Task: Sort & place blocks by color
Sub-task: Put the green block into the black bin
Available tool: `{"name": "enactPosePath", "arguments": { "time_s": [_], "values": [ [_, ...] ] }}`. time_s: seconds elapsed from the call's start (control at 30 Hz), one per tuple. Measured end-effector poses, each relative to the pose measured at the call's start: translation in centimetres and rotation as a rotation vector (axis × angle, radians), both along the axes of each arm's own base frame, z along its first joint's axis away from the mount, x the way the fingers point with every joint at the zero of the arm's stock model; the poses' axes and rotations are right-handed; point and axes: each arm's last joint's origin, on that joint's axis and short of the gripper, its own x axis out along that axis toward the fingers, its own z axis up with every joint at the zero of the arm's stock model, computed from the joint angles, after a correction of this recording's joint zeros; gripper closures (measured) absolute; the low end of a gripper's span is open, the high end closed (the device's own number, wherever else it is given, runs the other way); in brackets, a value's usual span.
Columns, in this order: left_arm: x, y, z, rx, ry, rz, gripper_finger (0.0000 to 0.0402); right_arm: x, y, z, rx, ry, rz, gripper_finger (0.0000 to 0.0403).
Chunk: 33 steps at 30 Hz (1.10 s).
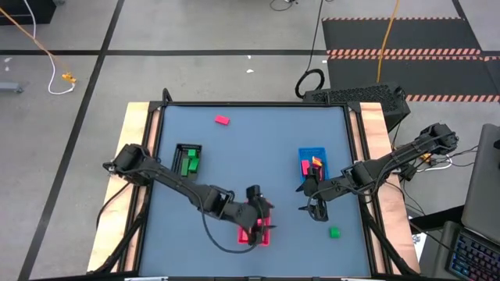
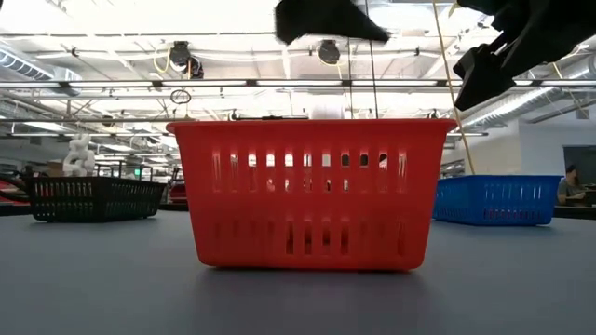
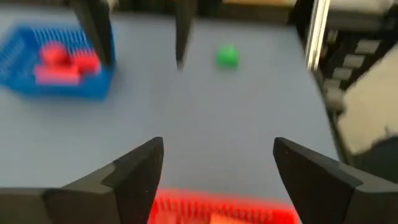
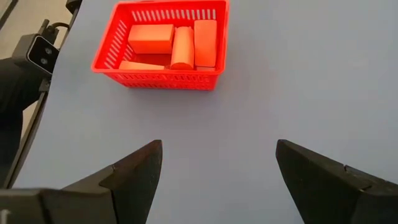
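Observation:
A red tray (image 1: 255, 232) near the table's near edge holds several salmon-orange blocks (image 4: 173, 43). The black tray (image 1: 187, 158) on the left holds green blocks (image 1: 188, 161). The blue tray (image 1: 313, 164) on the right holds magenta and orange blocks (image 3: 59, 62). One magenta block (image 1: 222, 120) lies loose near the far edge, and one green block (image 1: 334, 232) lies on the table near the right near corner. My left gripper (image 3: 217, 168) hangs open well above the red tray's right side. My right gripper (image 4: 217, 168) is open over bare table between the blue tray and the green block.
The three trays stand apart on the blue-grey table top (image 1: 258, 156), with open surface in the middle and along the far side. Wooden side rails (image 1: 134, 156) border the table. In the low view the red tray (image 2: 312, 191) fills the centre, and both arms show dark above it.

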Motion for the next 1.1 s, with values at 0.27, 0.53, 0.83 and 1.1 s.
{"name": "enactPosePath", "arguments": {
  "time_s": [0.27, 0.53, 0.83, 1.1],
  "values": [
    [1.8, 1.2, 2.9, 0.044, -0.307, -0.035, 0.0127, 0.2, 0.1, 0.2, 0.013, -0.030, 0.000, 0.0096],
    [2.6, 2.6, 4.0, 0.054, -0.414, -0.008, 0.0128, 0.2, 0.1, 0.3, 0.014, -0.034, 0.000, 0.0096],
    [2.7, 2.9, 4.0, 0.102, -0.418, -0.025, 0.0126, 0.2, 0.1, 0.3, 0.014, -0.033, 0.000, 0.0096],
    [2.6, 2.6, 4.4, 0.115, -0.458, -0.047, 0.0126, 0.2, 0.1, 0.3, 0.014, -0.034, 0.000, 0.0096]
  ]
}}
